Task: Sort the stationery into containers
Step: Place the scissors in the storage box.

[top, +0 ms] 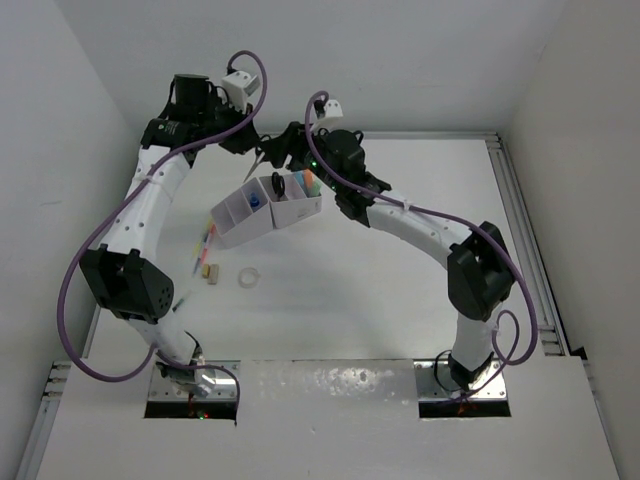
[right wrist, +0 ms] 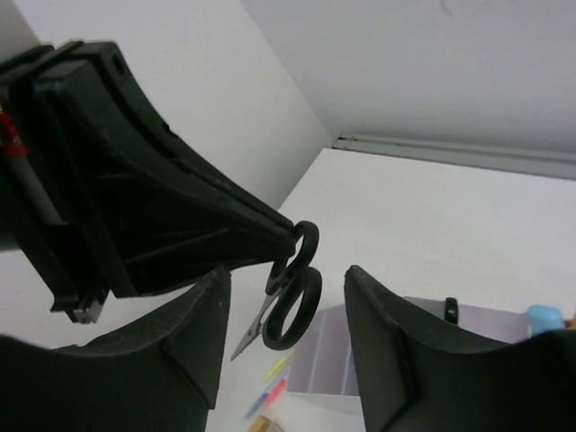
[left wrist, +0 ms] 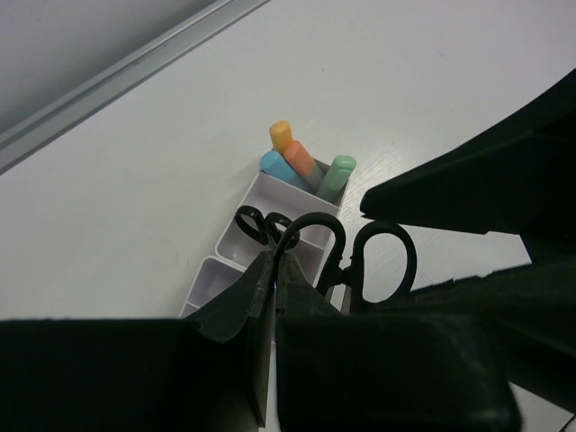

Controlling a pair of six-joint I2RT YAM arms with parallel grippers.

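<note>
Black-handled scissors hang in the air just beyond a pale lilac-white plastic desk organiser on the white counter; the left gripper is clamped tight on one handle loop, blades slanting downward; the right gripper stands with its jaws apart on either side of the handles, not visibly touching them. In the organiser's end compartment stand short orange, blue and green capsule-like pieces; the next compartment shows another black loop handle; a blue-capped bottle sits further along. Pastel pens and a clear tape ring lie on the counter beside the organiser, toward the left arm's side.
</note>
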